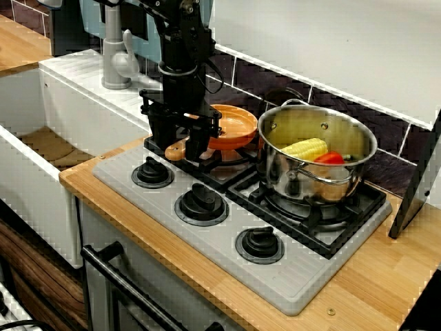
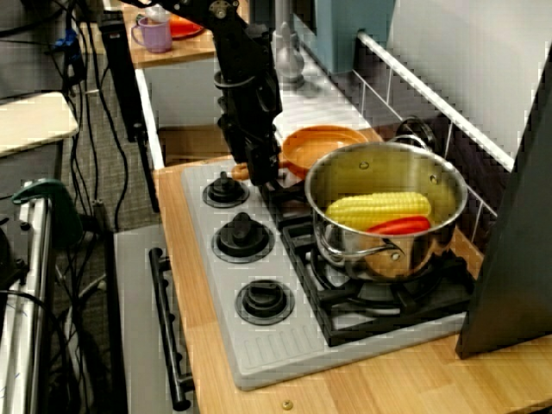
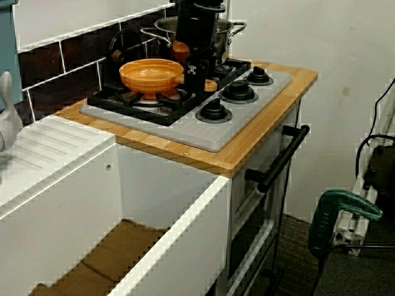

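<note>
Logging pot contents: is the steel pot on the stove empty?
No, the view from the stove's front shows the pot holding a yellow corn cob and a red vegetable.

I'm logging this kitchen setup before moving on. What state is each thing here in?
gripper: lowered, fingers astride the pan handle; clamping unclear
orange pan: upright on the burner beside the pot, empty
pot: upright on its burner, no lid
corn: lying inside the pot
red vegetable: in the pot, beside the corn
knobs: three, settings unreadable
oven door: shut
</note>
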Available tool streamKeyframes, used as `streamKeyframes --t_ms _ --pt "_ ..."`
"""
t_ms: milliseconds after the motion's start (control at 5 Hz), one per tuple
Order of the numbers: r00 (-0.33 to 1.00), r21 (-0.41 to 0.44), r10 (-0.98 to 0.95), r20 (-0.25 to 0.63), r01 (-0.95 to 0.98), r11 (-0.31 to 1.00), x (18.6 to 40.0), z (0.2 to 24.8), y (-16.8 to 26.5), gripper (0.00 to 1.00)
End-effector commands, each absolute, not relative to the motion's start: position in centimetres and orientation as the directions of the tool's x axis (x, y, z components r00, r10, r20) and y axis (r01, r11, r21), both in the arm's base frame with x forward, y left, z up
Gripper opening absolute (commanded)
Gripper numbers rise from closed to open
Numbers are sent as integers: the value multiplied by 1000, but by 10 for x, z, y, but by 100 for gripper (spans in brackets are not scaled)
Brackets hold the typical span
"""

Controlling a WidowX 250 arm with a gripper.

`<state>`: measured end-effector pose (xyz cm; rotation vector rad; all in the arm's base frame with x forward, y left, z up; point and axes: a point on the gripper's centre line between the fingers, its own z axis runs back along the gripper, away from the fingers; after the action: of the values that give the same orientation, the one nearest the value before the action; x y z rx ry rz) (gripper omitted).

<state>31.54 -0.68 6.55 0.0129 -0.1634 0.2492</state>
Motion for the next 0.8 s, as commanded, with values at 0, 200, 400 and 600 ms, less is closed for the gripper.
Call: streamKeyframes --t_ms 0,200,400,600 --pt "943 -34 267 200 -266 963 318 89 5 0" --pt "938 -47 282 200 -278 959 313 98 11 0" --pt "934 -66 291 207 -283 957 305 114 17 0" --pt "933 -95 286 220 -272 958 295 136 21 0"
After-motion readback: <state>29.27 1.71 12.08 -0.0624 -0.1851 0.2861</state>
